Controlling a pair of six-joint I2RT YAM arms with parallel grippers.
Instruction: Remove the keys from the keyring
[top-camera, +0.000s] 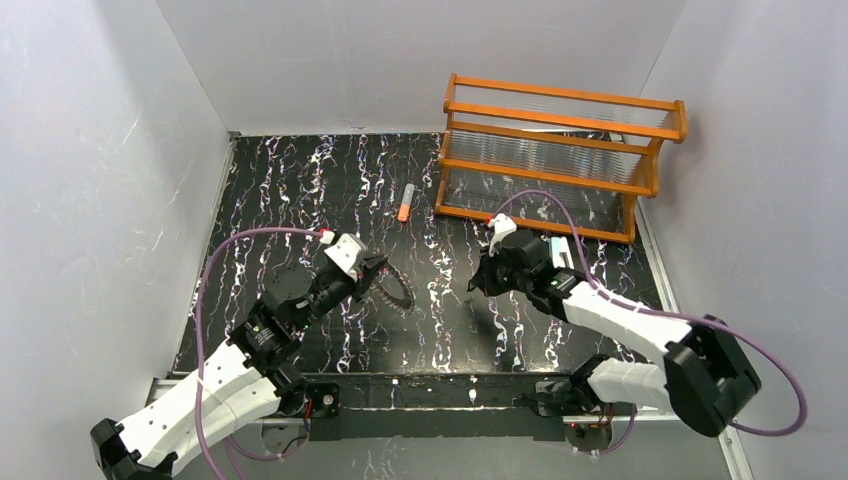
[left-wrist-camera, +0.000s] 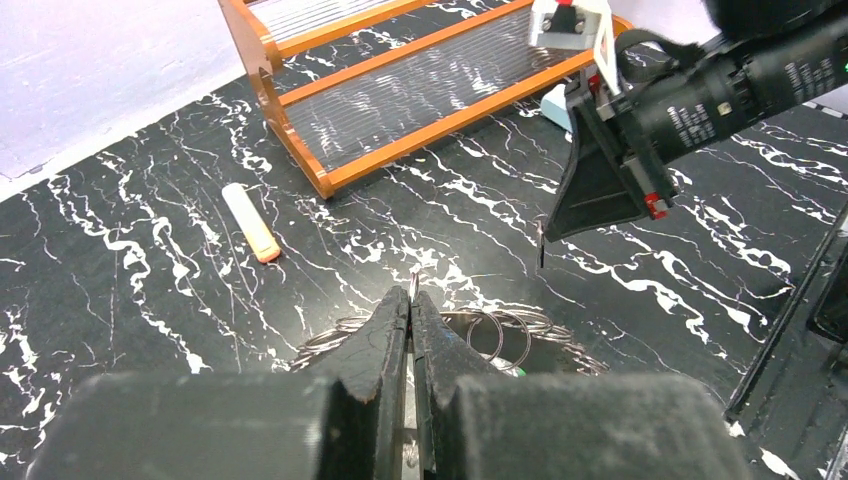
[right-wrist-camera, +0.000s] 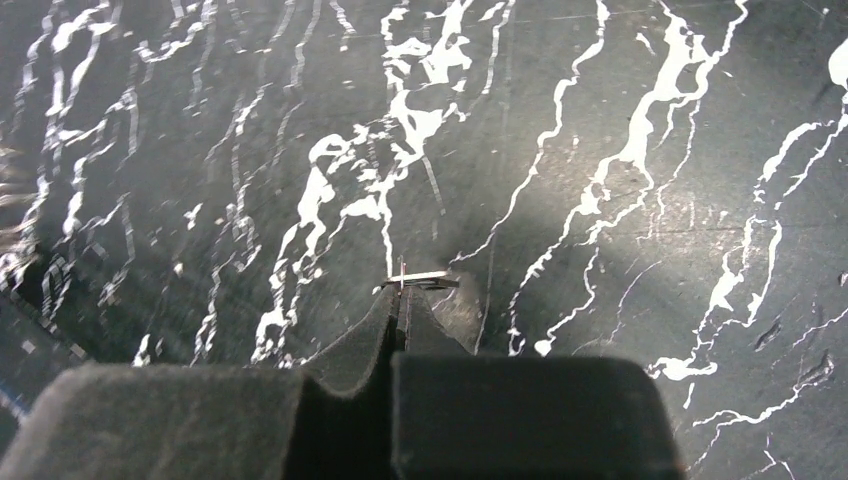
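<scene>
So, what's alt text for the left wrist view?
The left claw, shut, pinches a metal keyring held above a black marbled table. An orange rack stands behind; the right claw hangs nearby, gripping a tiny sliver.

keyring (top-camera: 394, 291): flat grey ring with a jagged rim and a dark round centre
pose: hanging from the left claw above the black marbled table (top-camera: 300, 180), left of the middle
rim, seen close: many thin silver wire loops, overlapping
keys (left-wrist-camera: 519, 371): only a green speck shows among the loops; the others cannot be made out
</scene>
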